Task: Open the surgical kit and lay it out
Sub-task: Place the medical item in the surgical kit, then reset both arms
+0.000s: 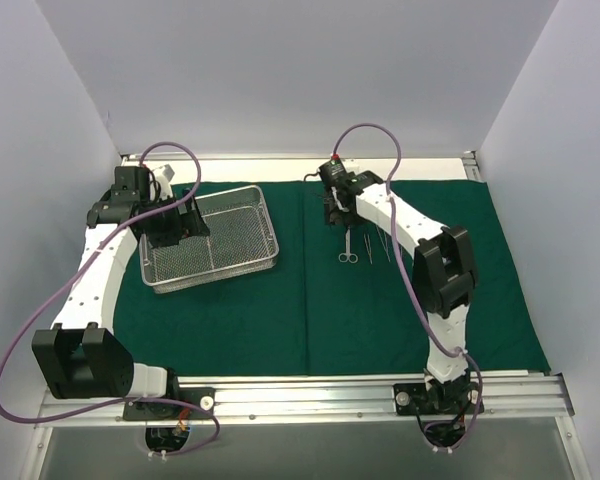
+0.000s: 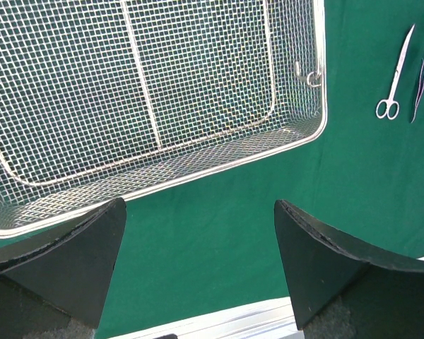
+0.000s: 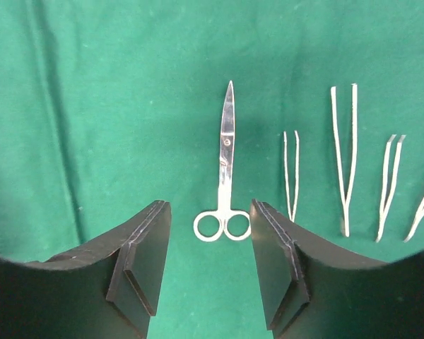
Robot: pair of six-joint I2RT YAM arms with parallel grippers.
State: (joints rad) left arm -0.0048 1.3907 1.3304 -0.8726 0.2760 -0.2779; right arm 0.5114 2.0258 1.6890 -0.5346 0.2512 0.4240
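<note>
Right of the wire-mesh tray (image 1: 212,240), on the flat green cloth (image 1: 240,320): scissors (image 3: 225,169), then forceps (image 3: 345,224) side by side (tips pointing away from the arm bases). Over the tray's left end, left gripper (image 2: 198,212), fingers spread, empty. Well right of the tray, right gripper (image 3: 210,212), angled down above the scissors' rings, fingers apart, holding nothing.

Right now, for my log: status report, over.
Both open, empty: left gripper, right gripper. Laid on green cloth: scissors, forceps; mesh tray at left. Nothing in the way.
</note>
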